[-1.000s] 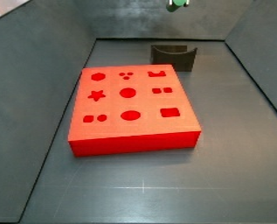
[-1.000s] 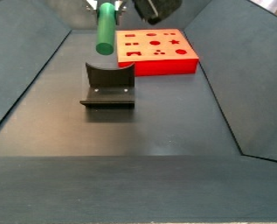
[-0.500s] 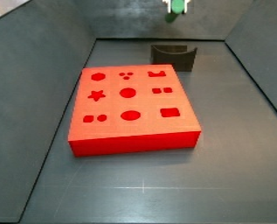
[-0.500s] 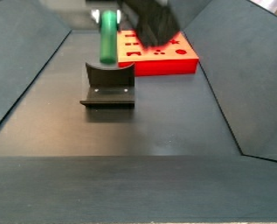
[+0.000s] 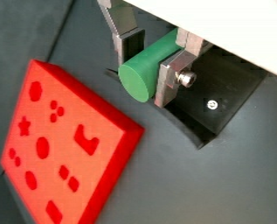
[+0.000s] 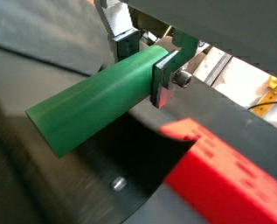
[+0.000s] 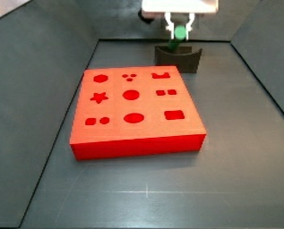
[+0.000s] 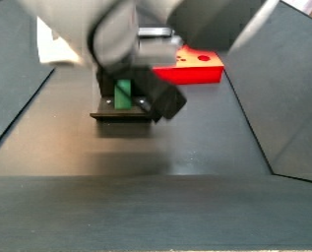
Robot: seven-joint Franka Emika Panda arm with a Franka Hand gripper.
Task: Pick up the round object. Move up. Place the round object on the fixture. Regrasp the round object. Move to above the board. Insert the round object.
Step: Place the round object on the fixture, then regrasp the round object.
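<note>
Wrist views: jaws around round object.

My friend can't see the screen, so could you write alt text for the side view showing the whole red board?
The robot's gripper holds a small green cylinder peg just above a dark notched block, the fixture, at the far end of the grey floor. Nearer the camera lies a big flat red board with shaped holes.

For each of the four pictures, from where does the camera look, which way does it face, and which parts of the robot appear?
Wrist views: both ride on the arm and look along the gripper, whose fingers clamp the round object.
Side view: fixed beyond the board, facing the fixture; only the gripper shows.
Side view: fixed at the opposite end, fixture nearest, mostly blurred arm.
Shared: every view shows the red board.
</note>
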